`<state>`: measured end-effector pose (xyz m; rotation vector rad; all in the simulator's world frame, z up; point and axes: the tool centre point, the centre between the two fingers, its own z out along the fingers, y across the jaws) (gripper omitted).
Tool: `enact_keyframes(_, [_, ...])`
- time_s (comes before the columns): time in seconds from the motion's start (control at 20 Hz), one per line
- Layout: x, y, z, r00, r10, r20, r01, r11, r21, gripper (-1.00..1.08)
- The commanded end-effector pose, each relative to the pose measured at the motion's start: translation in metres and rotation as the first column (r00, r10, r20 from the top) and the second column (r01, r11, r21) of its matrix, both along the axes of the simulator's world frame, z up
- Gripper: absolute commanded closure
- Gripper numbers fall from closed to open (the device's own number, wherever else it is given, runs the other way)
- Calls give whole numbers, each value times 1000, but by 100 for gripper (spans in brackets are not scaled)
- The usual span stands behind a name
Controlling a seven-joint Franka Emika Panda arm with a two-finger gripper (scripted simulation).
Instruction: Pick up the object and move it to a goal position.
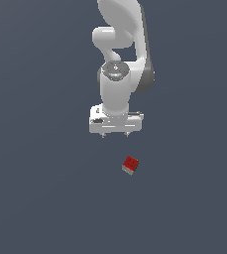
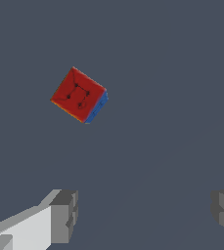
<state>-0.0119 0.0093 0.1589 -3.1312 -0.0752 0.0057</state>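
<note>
The object is a small cube (image 1: 130, 165) with a red top face and a grey-white side, lying on the dark grey floor, turned at an angle. In the wrist view the cube (image 2: 78, 94) shows its red face with thin orange and blue edges. My white gripper (image 1: 115, 134) hangs above the floor, behind the cube and slightly toward the exterior view's left, apart from it. It is open: the two grey fingertips (image 2: 64, 215) stand wide apart with nothing between them, and the gripper (image 2: 145, 212) does not straddle the cube.
The white arm (image 1: 120, 54) rises behind the gripper. A plain dark grey floor (image 1: 35, 198) lies all around.
</note>
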Motion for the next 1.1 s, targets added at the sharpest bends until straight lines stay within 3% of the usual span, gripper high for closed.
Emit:
enact_keyframes(0.0, [0, 0, 0, 1000, 0, 0, 0, 1000, 0, -92])
enact_keyframes(0.45, [-10, 37, -12, 998, 48, -33, -47, 999, 26, -92])
enact_keyframes(1.05, [-1, 39, -16, 992, 121, -28, -120, 993, 23, -92])
